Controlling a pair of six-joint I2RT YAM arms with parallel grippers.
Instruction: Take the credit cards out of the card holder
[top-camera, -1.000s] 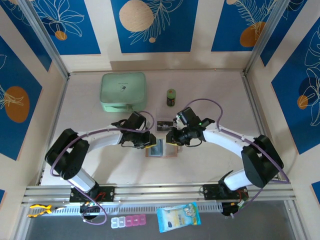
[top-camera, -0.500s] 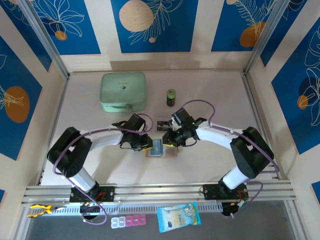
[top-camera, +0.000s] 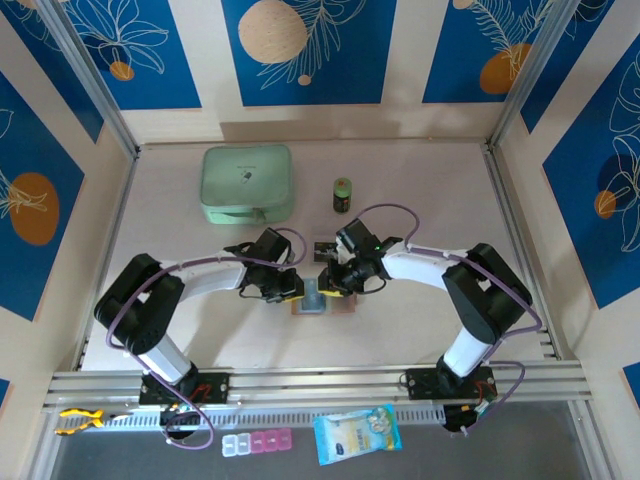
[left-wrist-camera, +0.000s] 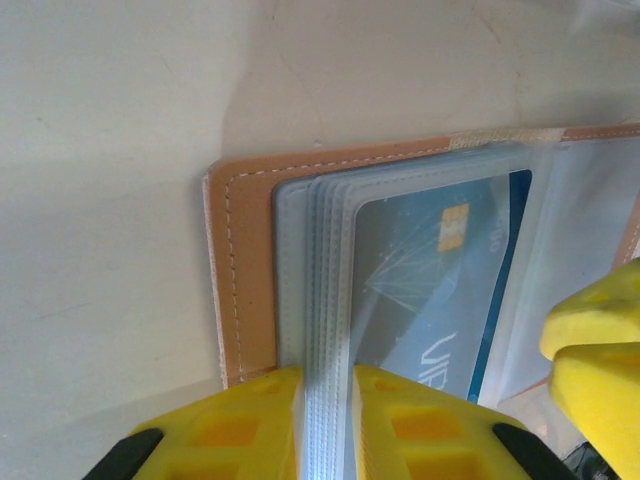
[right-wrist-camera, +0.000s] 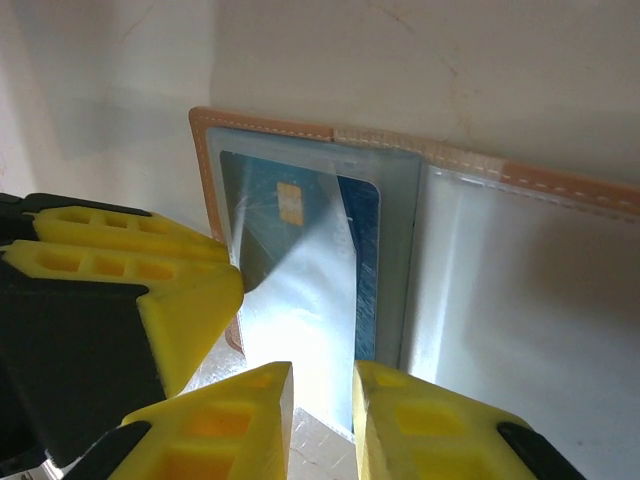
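Observation:
The salmon card holder (top-camera: 345, 306) lies open on the table between my two grippers. In the left wrist view its leather edge (left-wrist-camera: 240, 270) frames clear sleeves, and a blue credit card (left-wrist-camera: 430, 290) sits inside one. My left gripper (left-wrist-camera: 327, 378) is shut on the stack of sleeve edges. In the right wrist view my right gripper (right-wrist-camera: 322, 378) stands with its jaws a narrow gap apart over the lower edge of the glaring sleeve that holds the credit card (right-wrist-camera: 262, 200). From above, the left gripper (top-camera: 298, 288) and right gripper (top-camera: 335, 285) nearly touch. Another dark card (top-camera: 325, 250) lies just behind them.
A mint-green zip case (top-camera: 247, 184) lies at the back left and a small green jar (top-camera: 342, 195) stands behind the grippers. The left gripper's yellow fingers (right-wrist-camera: 150, 300) crowd close beside the right gripper's fingers (left-wrist-camera: 595, 345).
The right arm has swung left, bringing its gripper over the holder's middle. The left jaws have closed a little on the sleeves. The holder has stayed in place.

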